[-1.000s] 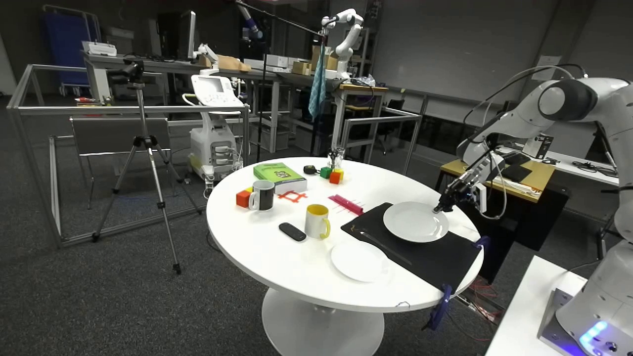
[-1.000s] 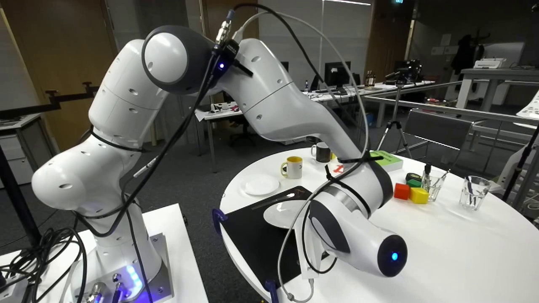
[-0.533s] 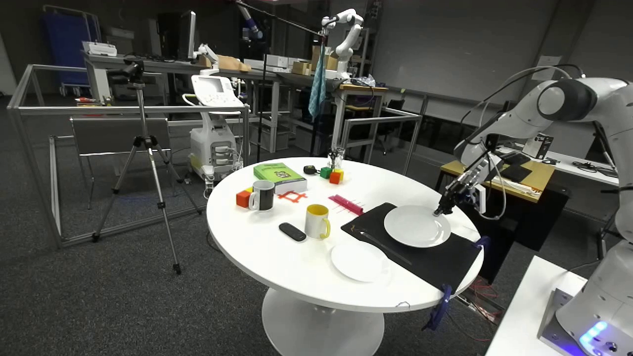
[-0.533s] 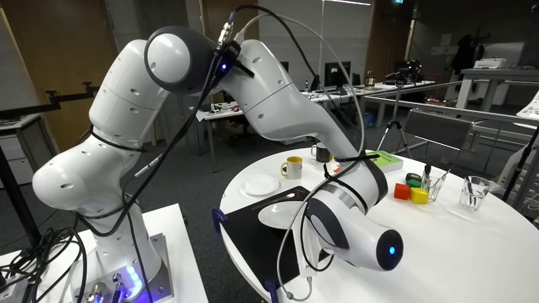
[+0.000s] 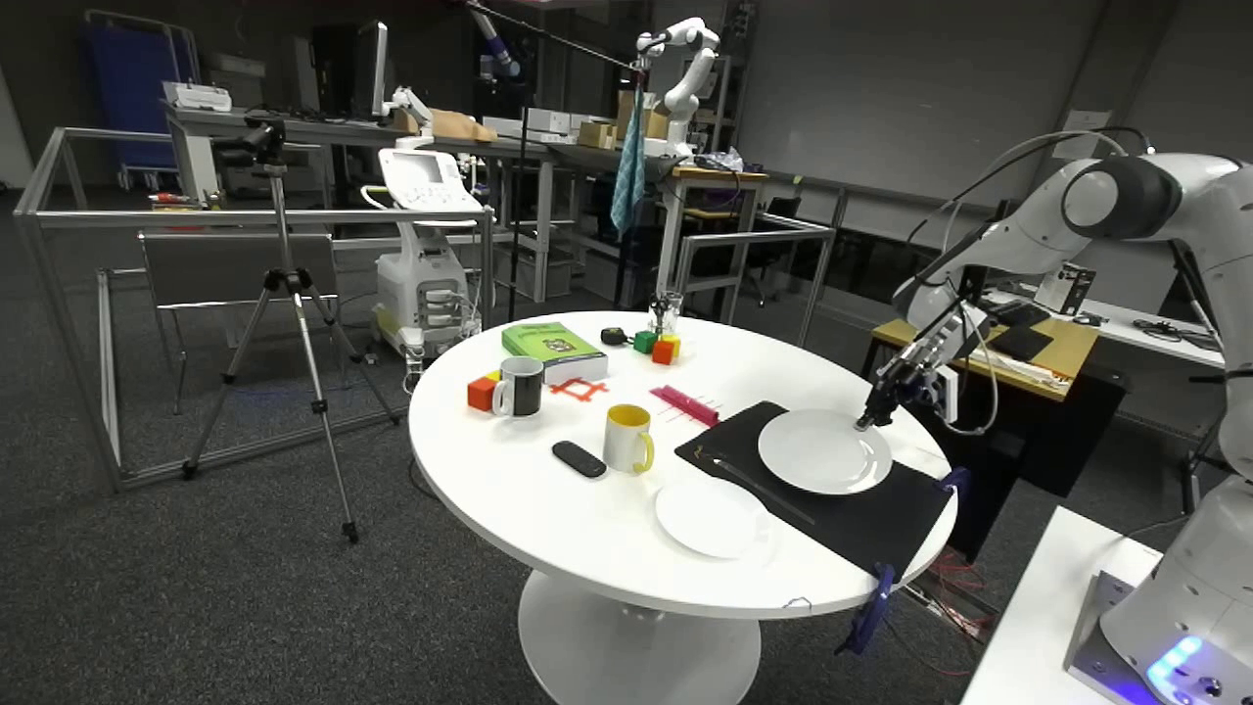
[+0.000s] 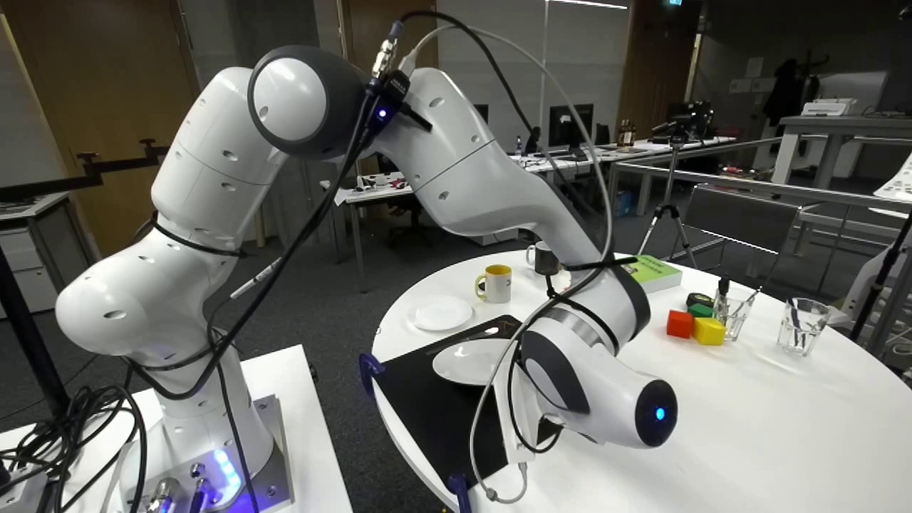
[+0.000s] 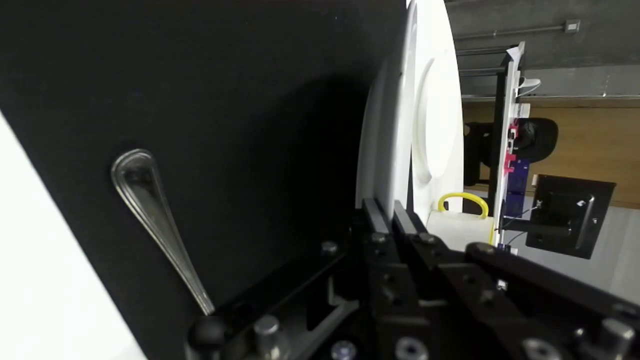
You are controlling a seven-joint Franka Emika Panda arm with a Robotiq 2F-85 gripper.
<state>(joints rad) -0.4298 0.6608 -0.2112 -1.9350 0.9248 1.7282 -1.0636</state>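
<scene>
A Robotiq gripper (image 7: 389,214) pinches the rim of a white dinner plate (image 5: 824,451), right of center in an exterior view; low in the wrist view, it partly hides a metal utensil (image 7: 156,215).

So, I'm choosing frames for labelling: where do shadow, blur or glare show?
In an exterior view, glare on the large plate; in an exterior view, the small plate nearly blends into the white table; wrist view: shadow darkens the black mat near the large plate, and near parts of the hand look blurred.
</scene>
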